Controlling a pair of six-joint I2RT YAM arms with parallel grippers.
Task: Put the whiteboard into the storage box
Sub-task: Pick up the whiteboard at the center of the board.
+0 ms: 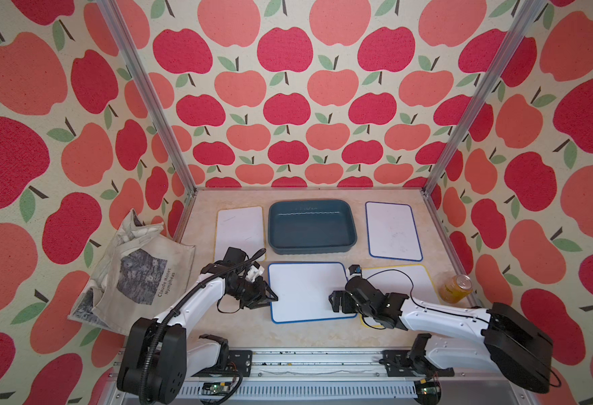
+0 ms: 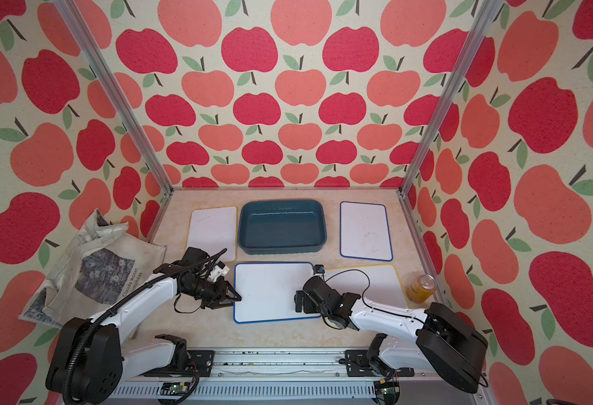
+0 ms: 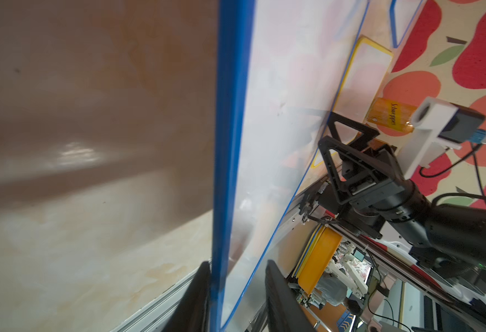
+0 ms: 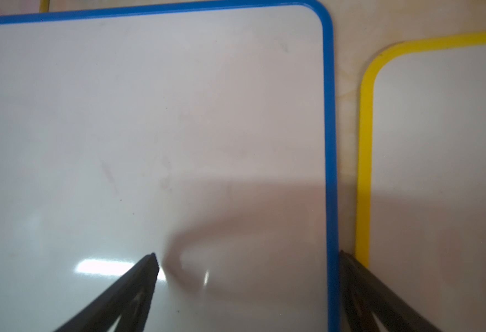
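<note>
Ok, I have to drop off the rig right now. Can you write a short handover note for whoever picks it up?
Left gripper: open, jaws either side of the left edge of the near blue-framed whiteboard, not clamped.
Right gripper: open, straddling that board's right edge.
Storage box: empty, back centre.
Lying flat: far yellow-framed whiteboard, far blue-framed whiteboard, near yellow-framed whiteboard partly under the right arm.
Done: nothing boxed.
Left: grip the near blue board and lift it into the box.
</note>
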